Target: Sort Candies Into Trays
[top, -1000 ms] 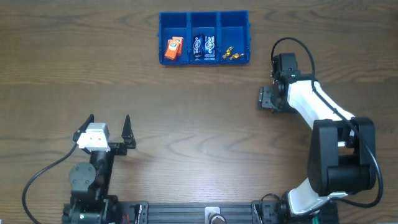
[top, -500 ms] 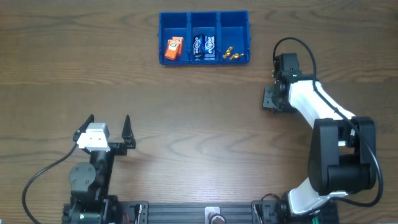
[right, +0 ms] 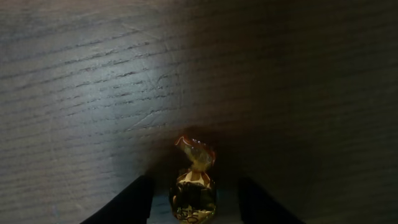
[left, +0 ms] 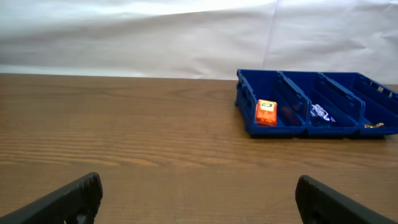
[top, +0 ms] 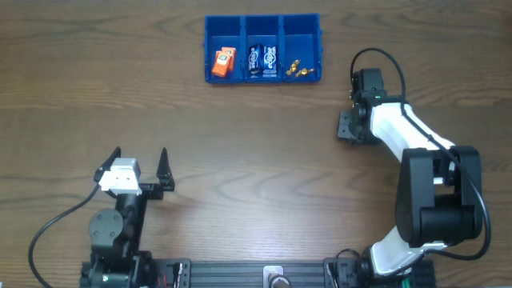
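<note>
One gold-wrapped candy point(right: 194, 180) lies on the table point(top: 240, 160) between the right gripper's point(top: 344, 128) two parted fingers, ungripped. Its long axis runs along them, twist pointing outward. The left gripper point(top: 141, 164) stands wide open, empty.

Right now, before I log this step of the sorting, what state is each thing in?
Left claw: open, empty.
Loose gold candy: wrapped, lying on the table, unsorted.
Right claw: open, straddling it.
Blue tray: upright, every compartment occupied.
Orange candy: sorted, top view's left compartment.
Blue candies: sorted, middle compartment.
Small gold candies: sorted, right compartment.
</note>
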